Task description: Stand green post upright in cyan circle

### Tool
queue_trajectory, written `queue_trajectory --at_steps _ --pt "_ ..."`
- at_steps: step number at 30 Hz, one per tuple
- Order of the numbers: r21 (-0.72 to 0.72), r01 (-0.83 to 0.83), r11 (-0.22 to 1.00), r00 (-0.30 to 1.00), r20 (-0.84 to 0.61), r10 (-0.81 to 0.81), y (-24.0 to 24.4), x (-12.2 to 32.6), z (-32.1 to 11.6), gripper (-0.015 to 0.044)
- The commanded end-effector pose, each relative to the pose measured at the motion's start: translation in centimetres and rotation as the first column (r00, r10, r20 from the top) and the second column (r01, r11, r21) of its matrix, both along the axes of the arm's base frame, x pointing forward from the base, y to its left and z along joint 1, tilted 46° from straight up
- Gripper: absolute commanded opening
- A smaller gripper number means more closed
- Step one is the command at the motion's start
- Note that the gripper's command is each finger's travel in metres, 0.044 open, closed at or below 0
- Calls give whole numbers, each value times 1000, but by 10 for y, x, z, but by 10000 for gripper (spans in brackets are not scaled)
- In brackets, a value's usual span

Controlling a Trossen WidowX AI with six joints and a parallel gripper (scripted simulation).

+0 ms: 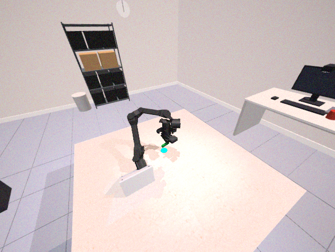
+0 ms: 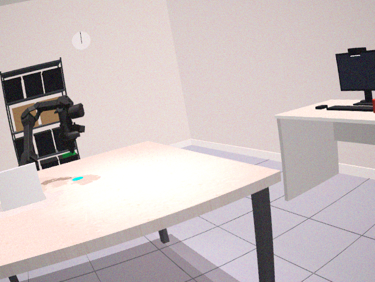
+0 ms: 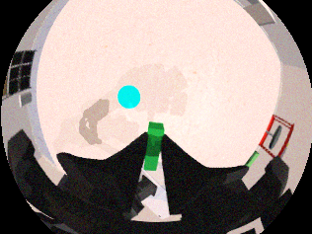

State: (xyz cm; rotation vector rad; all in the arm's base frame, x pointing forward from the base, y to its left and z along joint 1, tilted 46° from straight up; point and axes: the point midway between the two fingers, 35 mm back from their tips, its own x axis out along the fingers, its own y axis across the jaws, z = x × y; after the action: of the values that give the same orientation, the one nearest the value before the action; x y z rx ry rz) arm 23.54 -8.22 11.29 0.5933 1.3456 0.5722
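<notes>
The green post (image 1: 164, 145) (image 2: 68, 154) (image 3: 156, 128) is held in the air, nearly level, well off the table. My gripper (image 1: 167, 142) (image 2: 72, 151) (image 3: 155, 136) points down and is shut on the post. In the wrist view the post runs between the fingertips, and one end shows past them. The cyan circle (image 1: 164, 150) (image 2: 77, 179) (image 3: 128, 97) lies flat on the table and nothing stands in it. In the wrist view it is ahead of the fingertips and slightly to the left. The fingers partly hide the middle of the post.
The arm's white base block (image 1: 138, 181) (image 2: 20, 187) stands on the pale table top (image 1: 205, 195) (image 2: 157, 193). The arm's shadow falls around the circle. A white desk (image 1: 273, 94) (image 2: 306, 113) with a monitor and a shelf rack (image 1: 88, 25) stand beyond the table.
</notes>
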Motion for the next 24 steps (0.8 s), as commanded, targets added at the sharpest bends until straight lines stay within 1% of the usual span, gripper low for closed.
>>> queue_trajectory --at_steps 1,12,24 --pt "11 49 999 998 -40 -48 5 3 7 23" --pt "28 186 982 968 -174 -179 19 7 23 23" --pt "27 331 943 897 -318 -306 35 9 40 23"
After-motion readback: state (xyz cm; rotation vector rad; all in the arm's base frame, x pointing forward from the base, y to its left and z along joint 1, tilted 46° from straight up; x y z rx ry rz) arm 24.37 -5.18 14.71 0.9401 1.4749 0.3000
